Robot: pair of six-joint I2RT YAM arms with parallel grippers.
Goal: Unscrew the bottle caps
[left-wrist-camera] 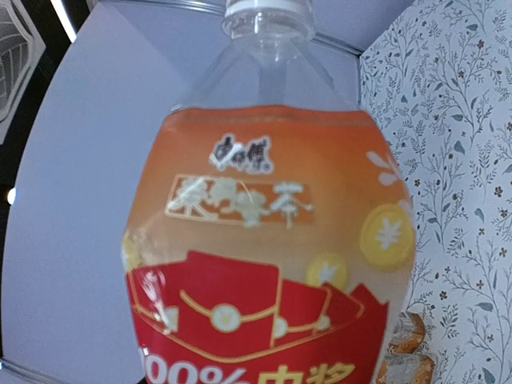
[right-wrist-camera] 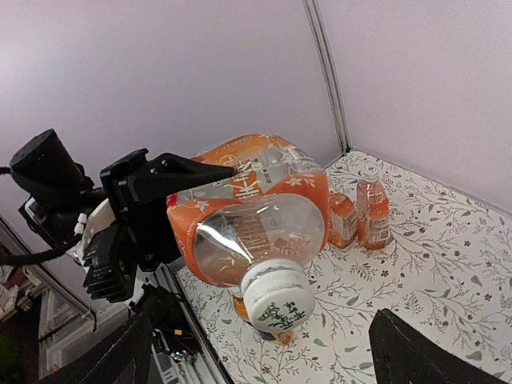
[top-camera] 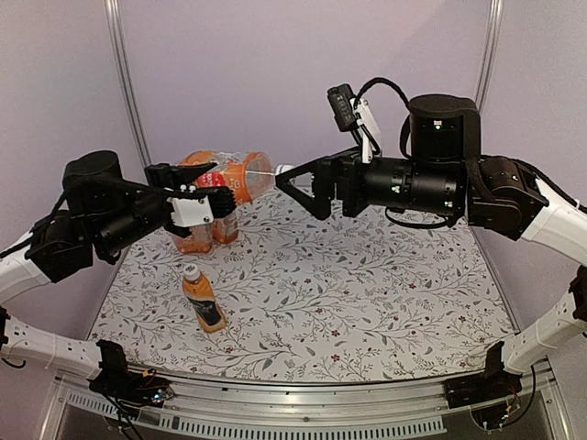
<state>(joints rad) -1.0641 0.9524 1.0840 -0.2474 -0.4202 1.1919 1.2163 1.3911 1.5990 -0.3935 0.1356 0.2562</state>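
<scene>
Left pincer (top-camera: 204,200) clenched on big bottle (top-camera: 240,176), held level. Cap (right-wrist-camera: 278,298) just ahead of right pincer (right-wrist-camera: 260,328), centred between its released fingers. Advance, close squarely, twist; left grip resists turn.

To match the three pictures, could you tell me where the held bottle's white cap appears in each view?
Top external: cap, upper middle, just left of centre.
Left wrist: cap at the top edge, partly cropped.
Right wrist: cap at lower centre, facing the camera.
Shared landmark: the orange label on the bottle.
</scene>
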